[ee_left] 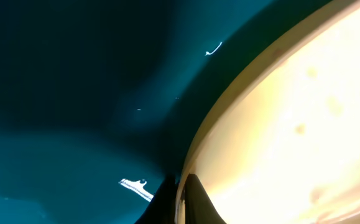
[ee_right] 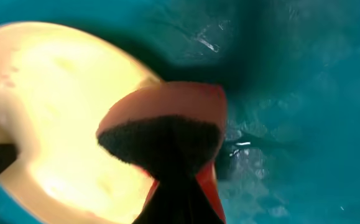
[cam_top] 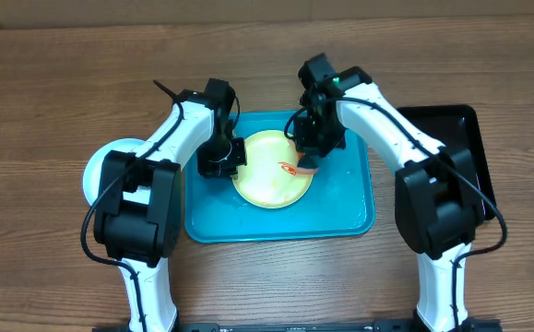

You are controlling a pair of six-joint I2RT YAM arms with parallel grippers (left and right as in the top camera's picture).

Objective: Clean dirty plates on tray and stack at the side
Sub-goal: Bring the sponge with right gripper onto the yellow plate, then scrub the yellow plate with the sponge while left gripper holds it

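Note:
A pale yellow-green plate (cam_top: 267, 177) lies on the turquoise tray (cam_top: 340, 217). My left gripper (cam_top: 225, 164) is shut on the plate's left rim. In the left wrist view its fingers (ee_left: 183, 199) pinch the rim of the plate (ee_left: 304, 124) over the tray (ee_left: 74, 93). My right gripper (cam_top: 308, 155) is shut on a red sponge (cam_top: 299, 169) at the plate's right edge. In the right wrist view the gripper (ee_right: 170, 168) holds the sponge (ee_right: 167, 112), dark side up, over the plate (ee_right: 55, 112) and the wet tray (ee_right: 310, 93). A light blue plate (cam_top: 100, 168) lies on the table left of the tray.
A narrow black tray (cam_top: 456, 129) lies right of the turquoise tray, under my right arm. The wooden table (cam_top: 54, 83) runs all round. The left arm crosses over the light blue plate.

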